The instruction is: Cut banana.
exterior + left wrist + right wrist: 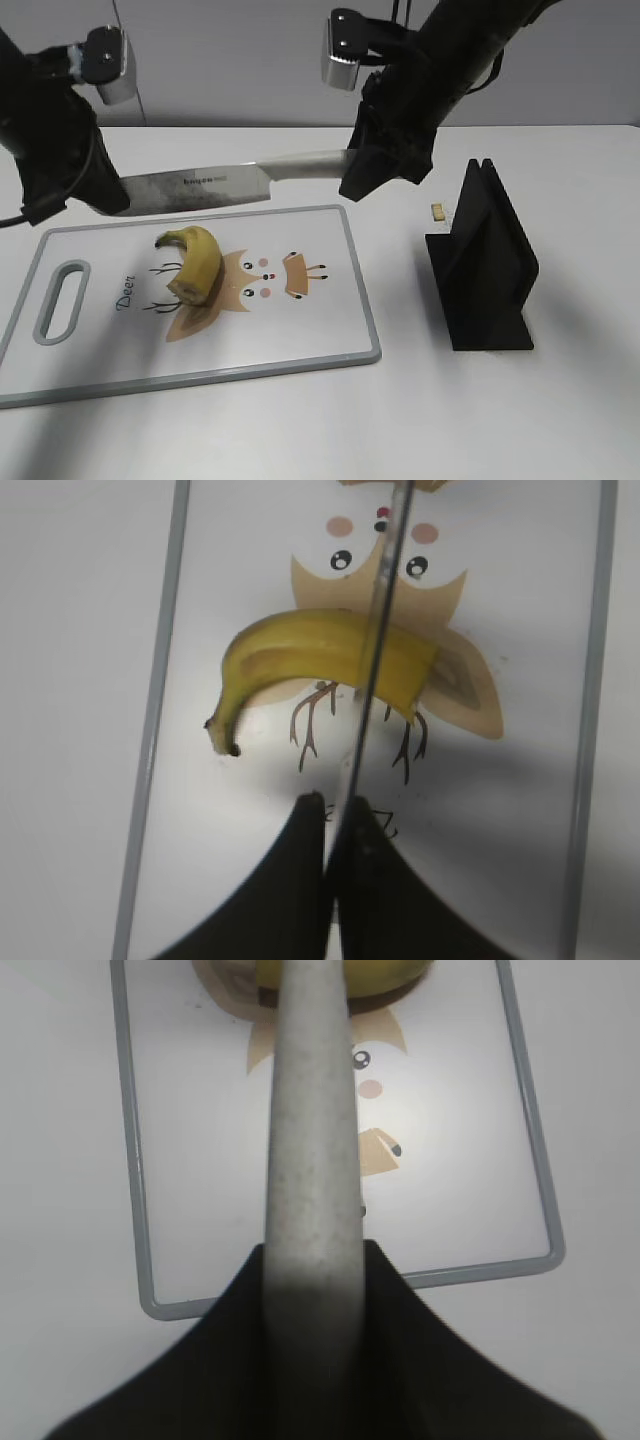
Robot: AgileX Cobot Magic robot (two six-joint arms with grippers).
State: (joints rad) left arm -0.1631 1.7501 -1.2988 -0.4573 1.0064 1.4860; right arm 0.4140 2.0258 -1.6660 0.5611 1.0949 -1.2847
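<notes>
The banana [195, 262] is a short curved yellow stub lying on the white cutting board [330, 300], stem tip at the far left and cut end towards me. A knife [200, 188] hangs level above the board's far edge. My right gripper [355, 180] is shut on its grey handle [310, 1140]. My left gripper [110, 195] is shut on the blade's tip. In the left wrist view the thin blade edge [375, 650] runs across the banana [300, 650], above it, out from the jaws [338, 815]. In the right wrist view the handle hides a strip of the banana [385, 970].
A black knife stand [485, 260] stands on the table right of the board. A tiny pale crumb [437, 211] lies on the table just left of the stand. The board has a grey rim [135, 1160] and a handle slot [60, 300] at its left end.
</notes>
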